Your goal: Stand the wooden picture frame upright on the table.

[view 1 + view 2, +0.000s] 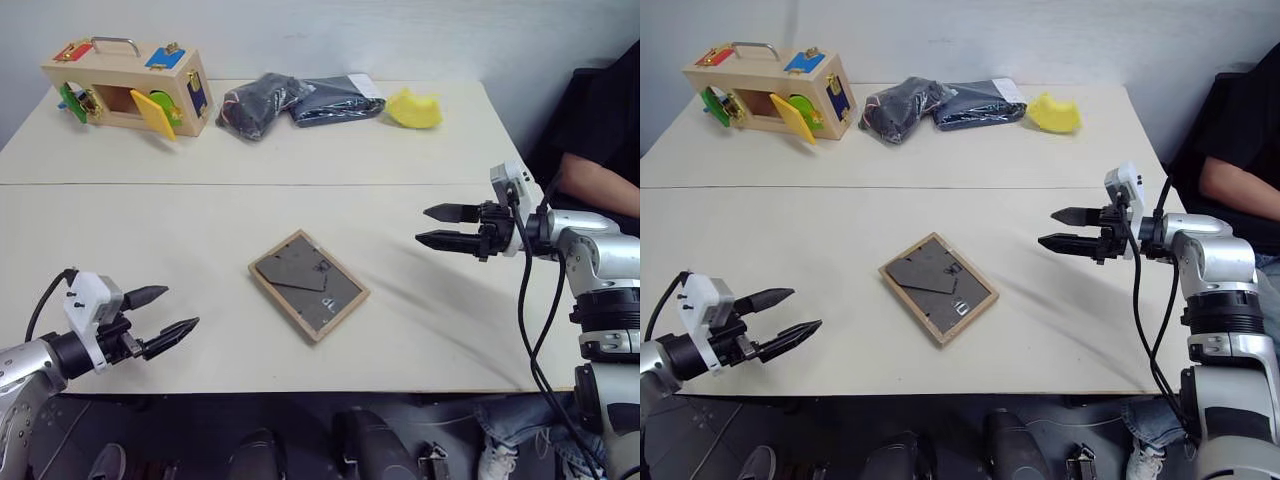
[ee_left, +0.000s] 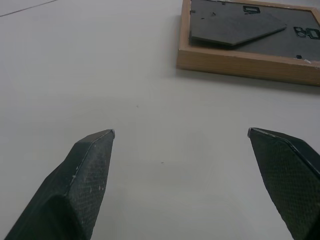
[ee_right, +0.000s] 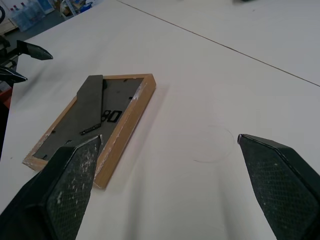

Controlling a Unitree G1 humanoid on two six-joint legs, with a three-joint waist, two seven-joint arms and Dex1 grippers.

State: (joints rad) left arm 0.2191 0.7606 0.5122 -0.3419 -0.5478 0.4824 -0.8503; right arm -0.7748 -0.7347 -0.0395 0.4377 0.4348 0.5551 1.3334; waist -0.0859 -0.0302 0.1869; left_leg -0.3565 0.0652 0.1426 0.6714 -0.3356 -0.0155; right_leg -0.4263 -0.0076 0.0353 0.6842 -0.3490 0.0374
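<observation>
Left gripper [image 1: 170,313] hovered at 8 o'clock near the table [image 1: 200,240] edge, fingers spread, empty. Wooden picture frame [image 1: 308,284] lay flat at centre, face down, dark back panel up, stand folded. Right gripper [image 1: 440,226] hung at 3 o'clock, fingers spread, empty, well apart from the frame.

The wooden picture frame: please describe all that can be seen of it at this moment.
The wooden picture frame is a small rectangle with a light-wood rim and a dark grey back panel. It lies flat on the table, back side up, so its picture is hidden. The fold-out stand lies folded against the back. White scuffs show on the rim's edges and corners. It sits turned at an angle to the table's edge, between the two grippers, and only the table touches it.
</observation>
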